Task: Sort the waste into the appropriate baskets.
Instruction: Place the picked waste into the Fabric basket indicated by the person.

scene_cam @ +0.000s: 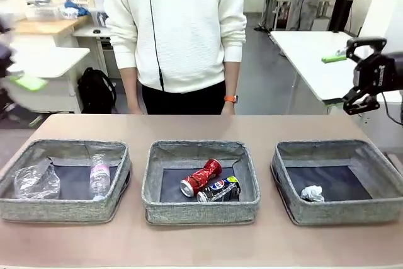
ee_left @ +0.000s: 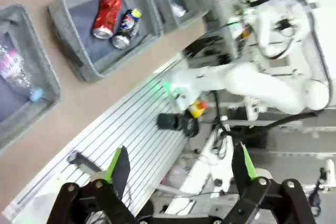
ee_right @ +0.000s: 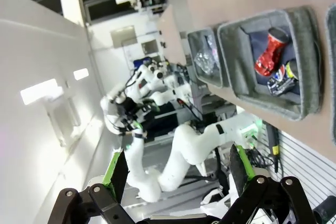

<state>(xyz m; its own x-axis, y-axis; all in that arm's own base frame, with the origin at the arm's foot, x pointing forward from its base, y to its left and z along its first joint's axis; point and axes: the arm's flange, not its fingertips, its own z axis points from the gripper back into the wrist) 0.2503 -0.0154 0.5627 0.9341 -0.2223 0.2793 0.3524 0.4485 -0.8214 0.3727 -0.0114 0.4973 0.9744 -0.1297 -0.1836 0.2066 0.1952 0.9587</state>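
Three grey baskets stand in a row. In the left basket [scene_cam: 63, 209] lie a clear plastic bag [scene_cam: 36, 181] and a small pink-labelled bottle [scene_cam: 99, 177]. A crushed red can [scene_cam: 200, 177] and a dark blue Pepsi can [scene_cam: 220, 190] share the middle basket [scene_cam: 201, 212]. A white paper ball [scene_cam: 312, 193] rests in the right basket [scene_cam: 340, 213]. My right gripper [scene_cam: 354, 79] hangs open, high at the far right, clear of the baskets. My left gripper [ee_left: 179, 156] is open and empty, tilted high at the far left.
A person in a white sweater stands at the table's far edge, hands down by the body. The brown tabletop [scene_cam: 201, 127] is bare behind and in front of the baskets. My left arm is a blur at the picture's left edge.
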